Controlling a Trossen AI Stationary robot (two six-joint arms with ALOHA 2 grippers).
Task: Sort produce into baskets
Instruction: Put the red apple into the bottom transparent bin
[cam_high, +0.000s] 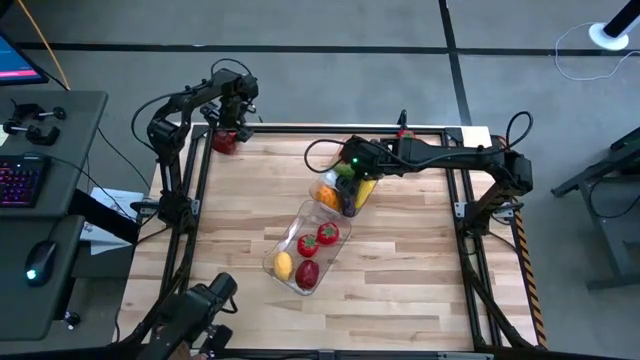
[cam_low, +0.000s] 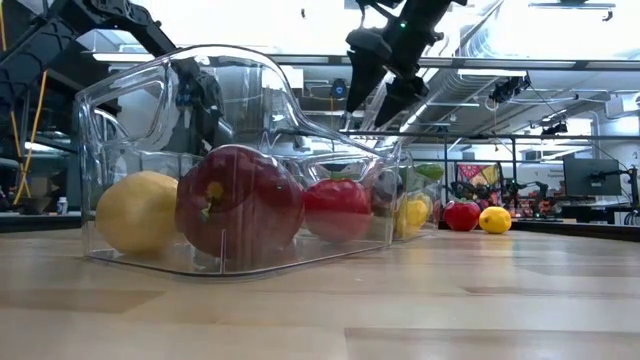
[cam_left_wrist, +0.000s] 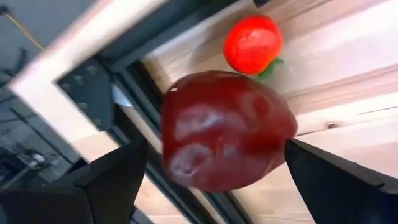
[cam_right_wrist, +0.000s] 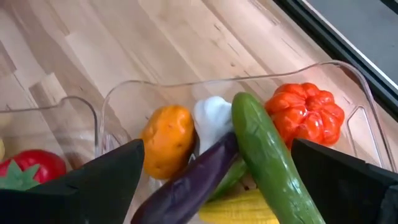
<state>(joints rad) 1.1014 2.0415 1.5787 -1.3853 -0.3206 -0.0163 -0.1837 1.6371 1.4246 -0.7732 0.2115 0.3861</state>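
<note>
My left gripper (cam_left_wrist: 211, 180) hangs, fingers wide, around a dark red toy apple (cam_left_wrist: 225, 140) (a small red strawberry (cam_left_wrist: 252, 43) lies beside) at the wooden table (cam_high: 420, 270)'s corner. My right gripper (cam_right_wrist: 214, 186), fingers wide too, hovers over the clear plastic vegetable basket (cam_right_wrist: 348, 124).

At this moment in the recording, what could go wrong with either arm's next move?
The left gripper stands open around a dark red apple right at the table's corner frame; a sloppy close could nudge it against the rail or off the edge. The right gripper, open above the vegetable bin, hovers over a piled cucumber and eggplant that may shift.
</note>
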